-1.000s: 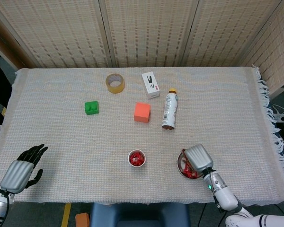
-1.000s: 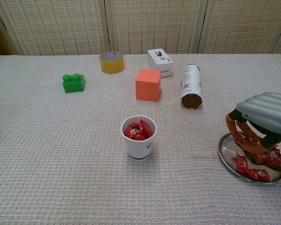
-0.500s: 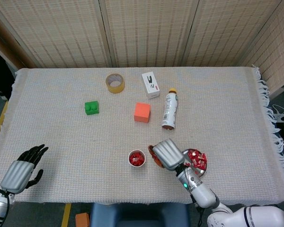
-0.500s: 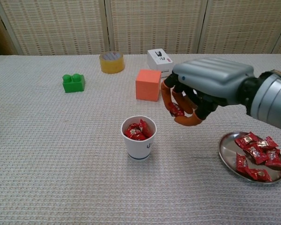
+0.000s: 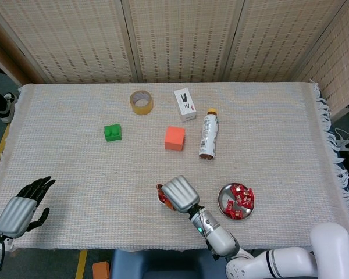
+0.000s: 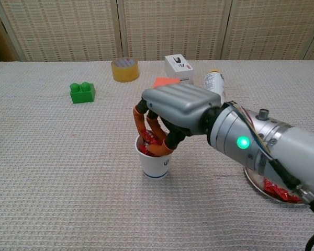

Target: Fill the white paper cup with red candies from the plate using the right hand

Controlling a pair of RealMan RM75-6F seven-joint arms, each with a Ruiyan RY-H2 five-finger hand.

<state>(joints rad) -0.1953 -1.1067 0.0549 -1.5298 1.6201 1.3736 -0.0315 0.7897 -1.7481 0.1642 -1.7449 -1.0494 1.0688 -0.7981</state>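
Tipping is the main risk: the white paper cup (image 6: 155,159), at lower centre, could be knocked over by the right hand (image 6: 174,112), whose fingers (image 6: 156,137) are curled on a red candy (image 6: 148,137) above its candy-filled mouth. More candies are held in the plate (image 5: 223,200), lower right. At the far lower left, the left hand (image 5: 16,210) is held spread, grasping nothing.
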